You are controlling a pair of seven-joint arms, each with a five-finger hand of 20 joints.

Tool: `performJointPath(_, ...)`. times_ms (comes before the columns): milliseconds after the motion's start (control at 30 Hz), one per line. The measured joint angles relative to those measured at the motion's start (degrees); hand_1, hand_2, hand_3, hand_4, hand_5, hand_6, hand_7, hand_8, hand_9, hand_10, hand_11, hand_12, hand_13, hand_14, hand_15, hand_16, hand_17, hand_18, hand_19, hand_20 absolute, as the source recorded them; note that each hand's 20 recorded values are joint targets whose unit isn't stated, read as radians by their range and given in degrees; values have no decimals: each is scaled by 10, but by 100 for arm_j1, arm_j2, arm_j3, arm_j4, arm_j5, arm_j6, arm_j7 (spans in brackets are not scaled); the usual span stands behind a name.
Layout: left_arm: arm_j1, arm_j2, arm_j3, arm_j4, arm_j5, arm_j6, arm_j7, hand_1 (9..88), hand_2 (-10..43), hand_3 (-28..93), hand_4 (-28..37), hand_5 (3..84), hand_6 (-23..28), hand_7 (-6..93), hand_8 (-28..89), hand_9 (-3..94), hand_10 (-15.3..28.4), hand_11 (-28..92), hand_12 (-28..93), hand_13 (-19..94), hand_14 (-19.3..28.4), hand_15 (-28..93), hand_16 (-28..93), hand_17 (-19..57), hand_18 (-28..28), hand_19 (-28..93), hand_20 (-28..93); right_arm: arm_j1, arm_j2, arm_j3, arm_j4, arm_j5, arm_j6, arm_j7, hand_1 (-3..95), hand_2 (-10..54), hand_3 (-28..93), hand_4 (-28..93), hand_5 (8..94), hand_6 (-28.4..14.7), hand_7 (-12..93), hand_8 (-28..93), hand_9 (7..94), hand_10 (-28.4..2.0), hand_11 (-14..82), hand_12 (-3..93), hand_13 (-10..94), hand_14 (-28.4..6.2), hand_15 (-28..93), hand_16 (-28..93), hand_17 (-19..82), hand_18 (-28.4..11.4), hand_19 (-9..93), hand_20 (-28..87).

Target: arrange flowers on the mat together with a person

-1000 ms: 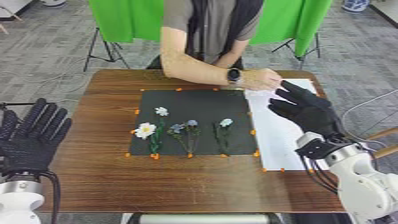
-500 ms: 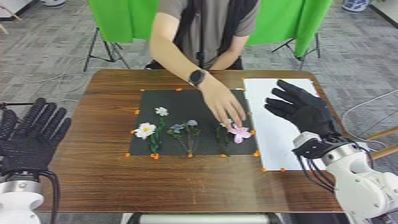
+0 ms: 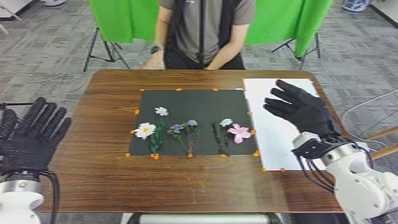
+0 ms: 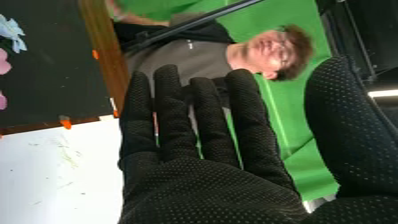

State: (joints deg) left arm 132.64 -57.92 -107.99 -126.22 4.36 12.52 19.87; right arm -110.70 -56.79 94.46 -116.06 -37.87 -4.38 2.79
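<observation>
On the black mat (image 3: 200, 100) in the head view lie a white flower (image 3: 145, 130) and a smaller white one (image 3: 162, 111) at the left, blue-grey flowers (image 3: 177, 128) in the middle, a pale flower (image 3: 226, 122) right of them and a pink flower (image 3: 240, 132) near the right edge. My right hand (image 3: 306, 110) is over the white sheet, right of the mat, open and holding nothing. My left hand (image 3: 34, 137) is open at the table's left side. In the right wrist view, my right hand (image 4: 209, 187) has straight fingers; a pale blue flower (image 4: 11, 32) lies on the mat.
The white sheet (image 3: 275, 135) lies beside the mat, held with orange tabs. Bare brown wood (image 3: 204, 190) lies in front of the mat. The person's hands (image 3: 155, 63) rest at the far table edge. A green cloth hangs behind.
The person's hand reached from the sheet's far end to the mat, left the pink flower at its right side, and drew back to the far edge. Both my hands kept nearly still.
</observation>
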Motion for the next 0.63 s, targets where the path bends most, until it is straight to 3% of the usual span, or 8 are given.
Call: performJointPath(633, 1, -6, -1, -4, 23, 0, 8, 245, 120, 698, -283, 420, 76, 108, -89, 351, 133, 146, 77, 239, 129, 224, -53, -52, 113, 268, 102, -6, 3, 47, -63, -14, -117, -19, 297, 33, 726, -229, 411, -18, 136, -97, 393, -124, 43, 160, 348, -135, 147, 246, 137, -156, 368, 160)
